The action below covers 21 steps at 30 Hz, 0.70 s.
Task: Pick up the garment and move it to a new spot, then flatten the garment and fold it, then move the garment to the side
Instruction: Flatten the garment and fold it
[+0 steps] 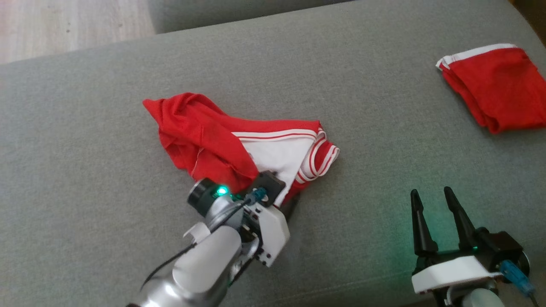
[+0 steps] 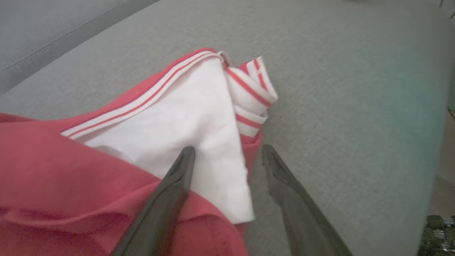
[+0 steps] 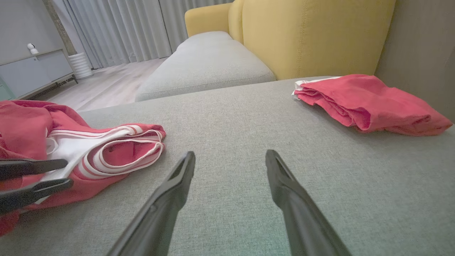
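On the grey sofa [image 1: 85, 149], crumpled red-and-white garment [image 1: 213, 136].

Open left gripper [image 2: 227, 151] over crumpled red-and-white garment [image 2: 170, 117]; grey cushion [image 2: 337, 106] beneath

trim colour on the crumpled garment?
White with red stripes: the trim of the crumpled garment. Best in the left wrist view.

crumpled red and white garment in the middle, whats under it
The crumpled red and white garment lies on the grey fabric sofa cushion; anything beneath its folds is hidden by the cloth.
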{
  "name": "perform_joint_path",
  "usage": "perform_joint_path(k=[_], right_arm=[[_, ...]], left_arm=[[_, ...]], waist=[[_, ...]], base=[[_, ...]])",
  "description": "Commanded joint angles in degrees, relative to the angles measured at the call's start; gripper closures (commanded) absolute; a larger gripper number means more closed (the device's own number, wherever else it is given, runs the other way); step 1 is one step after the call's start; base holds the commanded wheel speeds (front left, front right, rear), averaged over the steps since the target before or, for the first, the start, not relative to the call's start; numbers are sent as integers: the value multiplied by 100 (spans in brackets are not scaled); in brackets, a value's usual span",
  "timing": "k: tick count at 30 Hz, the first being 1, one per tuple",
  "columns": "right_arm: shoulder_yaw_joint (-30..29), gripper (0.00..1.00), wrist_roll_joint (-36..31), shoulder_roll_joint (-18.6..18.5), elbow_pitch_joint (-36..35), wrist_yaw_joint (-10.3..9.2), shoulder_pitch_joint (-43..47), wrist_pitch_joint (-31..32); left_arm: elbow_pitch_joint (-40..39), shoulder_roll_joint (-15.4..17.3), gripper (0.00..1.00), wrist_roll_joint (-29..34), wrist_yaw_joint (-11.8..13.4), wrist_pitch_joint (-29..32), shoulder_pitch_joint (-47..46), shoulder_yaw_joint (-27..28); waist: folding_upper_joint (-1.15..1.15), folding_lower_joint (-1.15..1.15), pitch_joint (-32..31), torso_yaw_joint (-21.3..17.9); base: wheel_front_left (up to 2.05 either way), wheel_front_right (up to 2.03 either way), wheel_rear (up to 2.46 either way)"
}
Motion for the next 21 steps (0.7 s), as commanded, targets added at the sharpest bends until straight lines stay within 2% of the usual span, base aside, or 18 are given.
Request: perform_joint_path(k=[1, 4, 8, 10, 11, 12, 14, 21], right_arm=[[145, 0, 41, -48, -154, -5, -185, -23], [128, 0, 60, -48, -145, -5, -182, -23], [92, 0, 68, -48, -140, -5, -175, -23], [74, 0, 77, -48, -129, -5, -172, -23], [68, 0, 80, -48, -122, -5, -176, -23], [66, 0, 85, -48, -116, -5, -183, -23], [70, 0, 95, -48, -105, -5, -196, -23], [59, 0, 100, -48, -67, -5, -158, -23]], left_arm=[[-84, -8, 0, -29, 63, 8, -304, 124], [221, -8, 0, -106, 243, 20, -416, 100], [472, -8, 0, -220, 248, -52, -552, 57], [534, -8, 13, -285, 251, -105, -610, 42], [555, -8, 35, -317, 250, -124, -634, 27], [575, -8, 64, -348, 246, -135, -651, 6], [597, -8, 100, -442, 216, -153, -672, -30], [129, -8, 100, -1033, 173, -269, -775, -21]], waist=[[0, -1, 32, -35], [0, -1, 43, -51], [0, -1, 51, -27], [0, -1, 39, -4], [0, -1, 32, 8], [0, -1, 25, 18], [0, -1, 11, 30], [0, -1, -91, 64]], base=[[0, 0, 0], [0, 0, 0], [0, 0, 0], [0, 0, 0], [0, 0, 0], [0, 0, 0], [0, 0, 0], [0, 0, 0]])
